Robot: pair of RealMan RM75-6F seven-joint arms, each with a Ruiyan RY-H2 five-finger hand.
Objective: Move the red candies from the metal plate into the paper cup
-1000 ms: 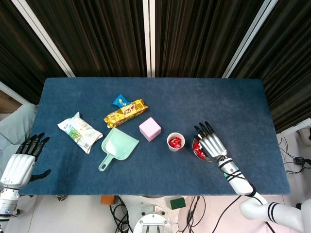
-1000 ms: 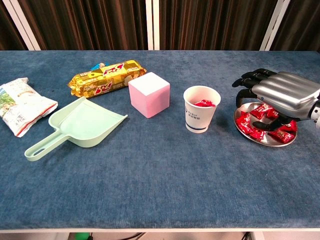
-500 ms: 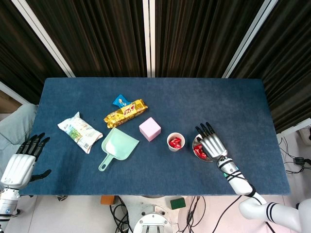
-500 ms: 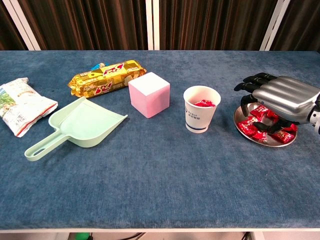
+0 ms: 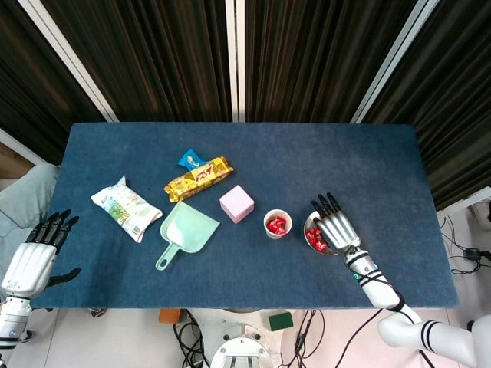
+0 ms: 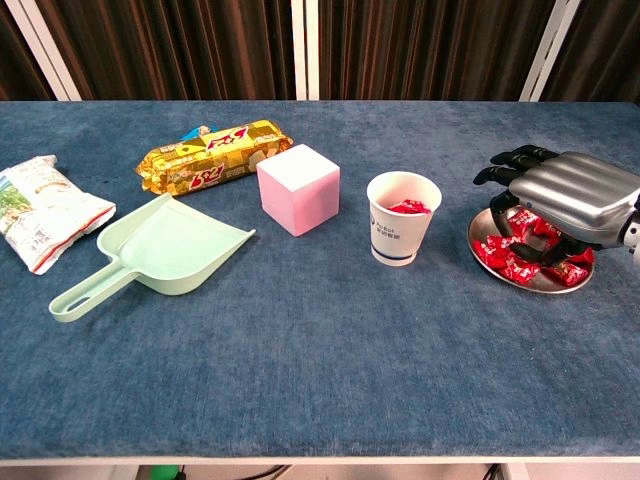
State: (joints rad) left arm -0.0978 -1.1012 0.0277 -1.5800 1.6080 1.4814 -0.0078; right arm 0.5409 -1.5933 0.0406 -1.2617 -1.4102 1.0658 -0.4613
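I see my right hand (image 6: 570,195) over the metal plate (image 6: 487,248) at the right, fingers curled down among the red candies (image 6: 520,262); whether it grips one I can't tell. The paper cup (image 6: 398,220), just left, already holds some candies. My left hand (image 5: 34,257) hangs open off the table's left edge.

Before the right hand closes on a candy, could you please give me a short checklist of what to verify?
1. Right hand over the plate: ok.
2. Candies left on the plate: ok, several show.
3. Fingers around one candy: cannot tell, the hand hides them.
4. Cup upright beside the plate, with room: ok, a few candies sit inside.
5. Path from plate to cup free: ok, the pink cube stands beyond the cup.
6. Left hand away from the work: ok, at the table's left edge, holding nothing.
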